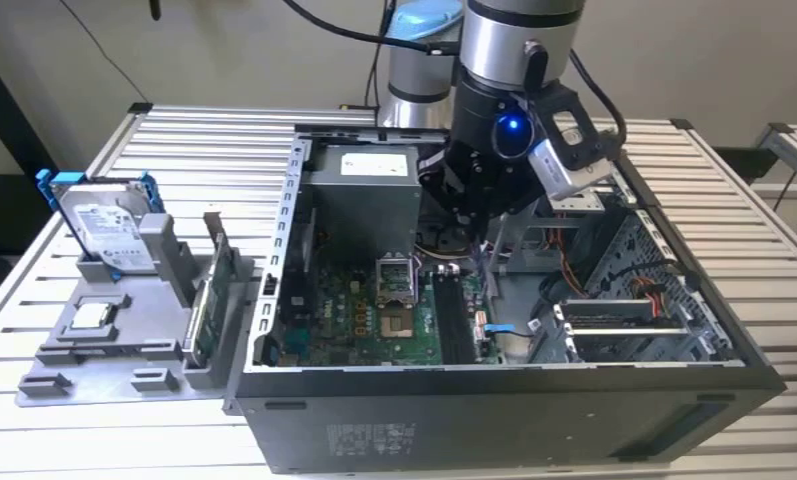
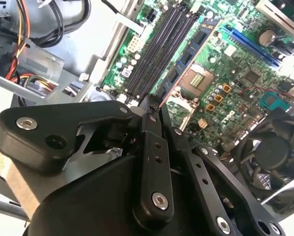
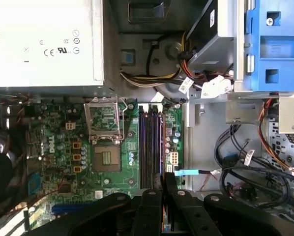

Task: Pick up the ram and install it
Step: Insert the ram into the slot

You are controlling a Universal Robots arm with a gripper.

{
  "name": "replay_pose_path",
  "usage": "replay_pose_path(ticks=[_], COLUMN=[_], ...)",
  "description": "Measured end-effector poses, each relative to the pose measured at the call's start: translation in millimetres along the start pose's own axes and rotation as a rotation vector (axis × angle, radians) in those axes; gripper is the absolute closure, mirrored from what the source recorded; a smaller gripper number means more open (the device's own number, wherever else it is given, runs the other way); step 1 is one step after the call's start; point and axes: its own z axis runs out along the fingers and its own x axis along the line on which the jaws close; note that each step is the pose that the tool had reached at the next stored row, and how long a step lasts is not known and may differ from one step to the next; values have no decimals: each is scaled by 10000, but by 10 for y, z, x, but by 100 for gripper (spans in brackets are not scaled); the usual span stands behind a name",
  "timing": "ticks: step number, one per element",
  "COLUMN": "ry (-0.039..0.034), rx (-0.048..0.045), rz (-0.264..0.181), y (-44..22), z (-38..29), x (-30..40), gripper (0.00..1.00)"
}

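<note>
My gripper [image 1: 485, 238] hangs inside the open computer case [image 1: 505, 400], over the far part of the motherboard [image 1: 371, 320]. Its fingers are shut on the ram [image 2: 152, 101], a thin dark card seen edge-on, with a coppery edge showing between the fingertips [image 3: 165, 181]. The ram sticks out past the fingertips and hovers above the end of the black memory slots [image 3: 149, 142], apart from them. In the second wrist view those slots [image 2: 161, 49] run away from the gripper [image 2: 153, 107]. Most of the ram is clear of the fingers.
A power supply [image 1: 358, 185], a CPU socket [image 3: 105, 132], a fan [image 2: 270, 147], loose cables [image 3: 235, 167] and a blue drive cage [image 3: 275, 44] crowd the case. At the exterior view's left, a grey fixture [image 1: 105, 350] holds a blue-railed hard drive [image 1: 105, 225] and a green card [image 1: 205, 295].
</note>
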Motion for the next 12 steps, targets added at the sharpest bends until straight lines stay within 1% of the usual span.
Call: replay_pose_path(ticks=[7,12], ry=[1,0], rx=[0,2], rz=[0,1], y=[58,81], z=[93,159], x=[5,9], gripper=[86,86])
